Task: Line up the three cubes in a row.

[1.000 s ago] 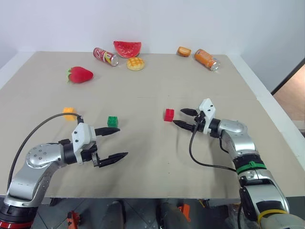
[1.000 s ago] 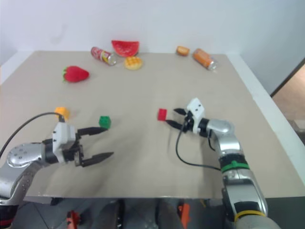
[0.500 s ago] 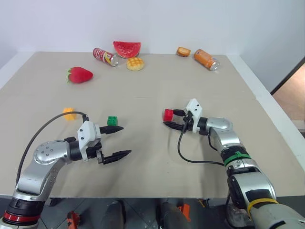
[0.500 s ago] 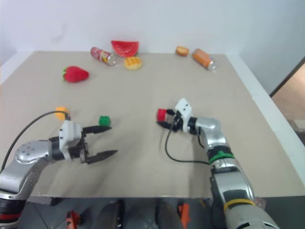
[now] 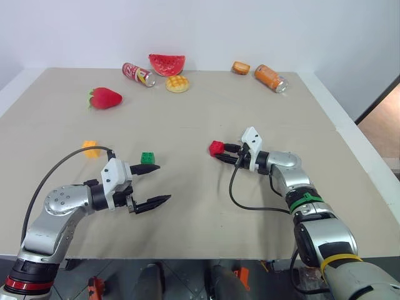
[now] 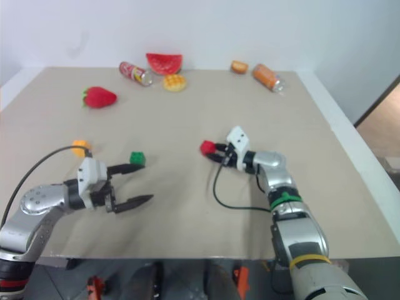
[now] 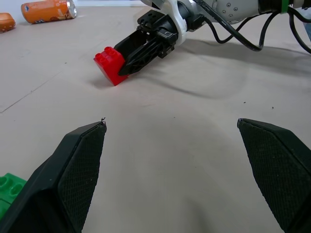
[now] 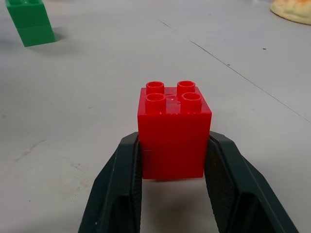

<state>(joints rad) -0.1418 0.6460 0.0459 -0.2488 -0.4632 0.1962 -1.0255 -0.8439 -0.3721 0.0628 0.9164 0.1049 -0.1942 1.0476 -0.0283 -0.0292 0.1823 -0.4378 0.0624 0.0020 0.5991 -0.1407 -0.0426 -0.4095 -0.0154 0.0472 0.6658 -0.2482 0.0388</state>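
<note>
The right gripper [image 8: 172,194] was clamped low on the small red studded plastic cube [image 8: 174,131], tilted, well right of the green studded plastic cube [image 5: 147,158]; it risked pivoting loose. The left gripper [image 5: 152,185] gaped empty beside green.

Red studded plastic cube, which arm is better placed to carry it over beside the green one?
The right. The right gripper is already shut on the red studded plastic cube, tilting it. The left gripper hangs open near the green studded cube, holding nothing.
</note>
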